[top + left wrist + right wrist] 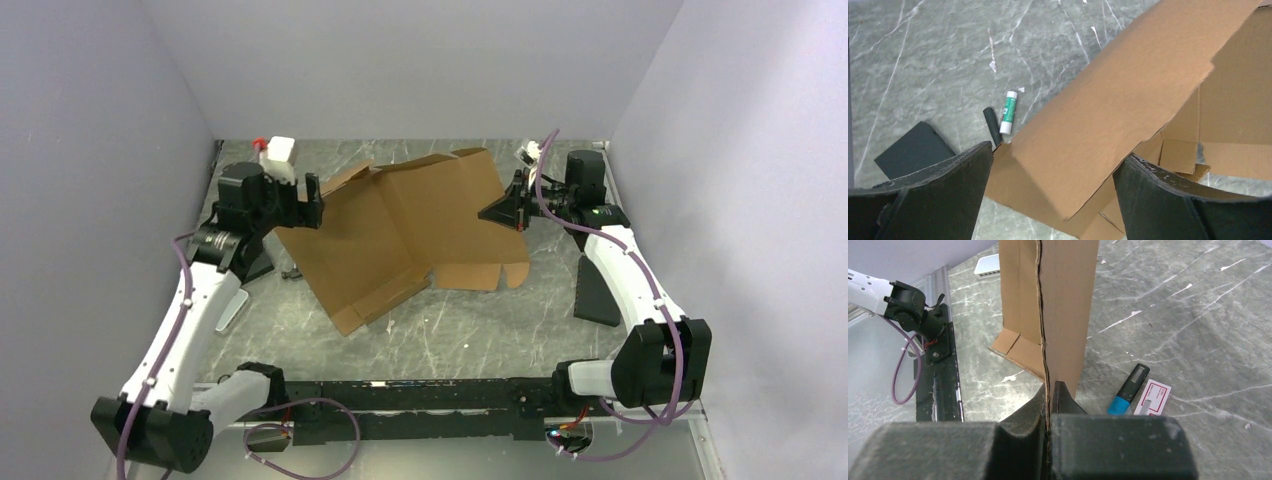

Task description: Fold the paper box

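Folding looks barely begun: the paper box point(400, 235) lies mostly unfolded mid-frame; right tool point(1049, 392) clamps its edge, left tool point(1053, 160) stands wide open.

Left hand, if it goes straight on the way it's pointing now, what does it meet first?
The plain brown corrugated cardboard paper box: its raised flap lies dead ahead of the left hand, between its open fingers. How near is hard to judge, but nothing shows in front of it.
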{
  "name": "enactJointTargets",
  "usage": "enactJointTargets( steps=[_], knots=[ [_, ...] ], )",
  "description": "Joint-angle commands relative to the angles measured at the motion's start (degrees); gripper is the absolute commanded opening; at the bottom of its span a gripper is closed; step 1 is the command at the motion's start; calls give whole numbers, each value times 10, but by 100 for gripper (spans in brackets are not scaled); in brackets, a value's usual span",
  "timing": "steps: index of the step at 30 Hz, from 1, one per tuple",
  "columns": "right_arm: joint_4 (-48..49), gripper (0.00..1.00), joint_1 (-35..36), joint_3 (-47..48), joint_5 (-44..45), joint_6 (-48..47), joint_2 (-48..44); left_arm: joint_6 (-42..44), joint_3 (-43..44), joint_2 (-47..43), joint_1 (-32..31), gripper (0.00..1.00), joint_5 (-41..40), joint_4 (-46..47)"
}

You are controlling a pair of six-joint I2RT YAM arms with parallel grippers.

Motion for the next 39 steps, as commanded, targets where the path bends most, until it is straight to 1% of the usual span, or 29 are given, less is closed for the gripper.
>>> enactJointTargets(
  steps=[1,4,7,10,13,15,18,22,24,25,28,30,32,36,39],
  knots=[
    [19,0,3,5,-3,-8,-9,-94,-39,-87,34,95,28,47],
    [23,0,4,4,-2,-3,-7,-148,-79,-146,49,98,39,58],
    [25,0,6,4,2,0,-7,-180,-113,-200,53,99,26,58],
    [26,0,8,5,4,2,-6,-191,-133,-241,54,99,-13,39],
    [25,0,9,5,5,1,-5,-204,-149,-273,54,95,-73,32],
    [25,0,10,5,5,1,-5,-215,-155,-275,55,94,-94,40],
    [25,0,10,5,6,2,-4,-242,-149,-250,62,89,-90,58],
    [24,0,10,5,6,2,-3,-279,-146,-227,101,85,-68,92],
    [24,0,10,5,5,1,-3,-297,-150,-220,125,82,-49,109],
    [24,0,9,5,5,2,-4,-305,-152,-213,151,80,-34,115],
    [25,0,11,5,6,3,-3,-332,-161,-184,210,76,33,140],
    [30,0,13,4,6,9,-1,-352,-177,-166,251,71,81,167],
    [40,0,14,0,5,20,-1,-366,-193,-154,283,68,121,196],
    [53,0,16,-3,3,34,1,-410,-225,-107,333,63,234,276],
    [53,0,17,-3,5,35,3,-435,-254,-86,367,61,320,348]
  ],
)
